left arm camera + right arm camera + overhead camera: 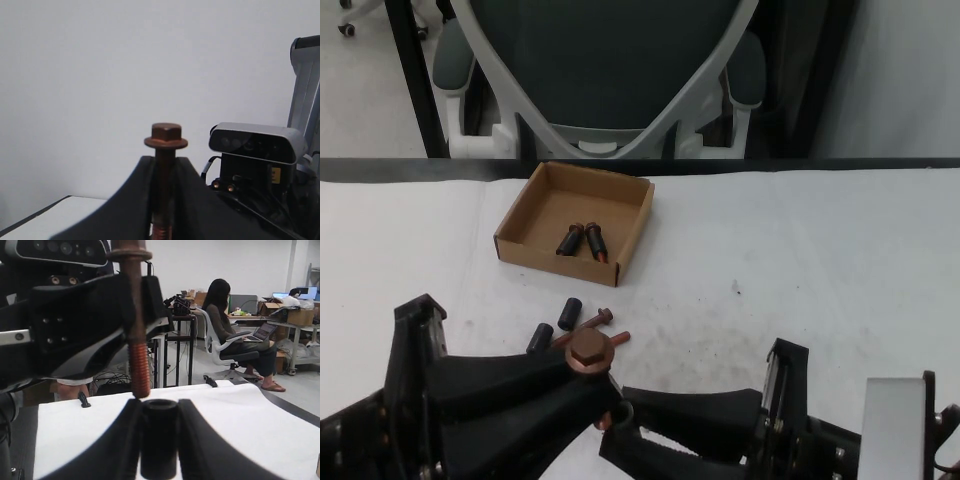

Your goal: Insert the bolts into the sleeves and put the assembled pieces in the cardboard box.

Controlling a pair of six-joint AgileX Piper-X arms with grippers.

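We find the widest free lane over the bare counter (pixel 800 260) right of the cardboard box (pixel 555 257). Between the claws and the box, a loose sleeve (pixel 569 314), a second sleeve (pixel 539 337), a loose bolt (pixel 592 321) and a second bolt (pixel 618 340) lie in the way. The box is open on top; two assembled pieces (pixel 582 241) occupy its nearer half, leaving the far floor free. The left claw (pixel 162 162), gripping the held bolt (pixel 165 137), and the right claw (pixel 160 407), gripping the held sleeve (pixel 159 440), crowd each other.
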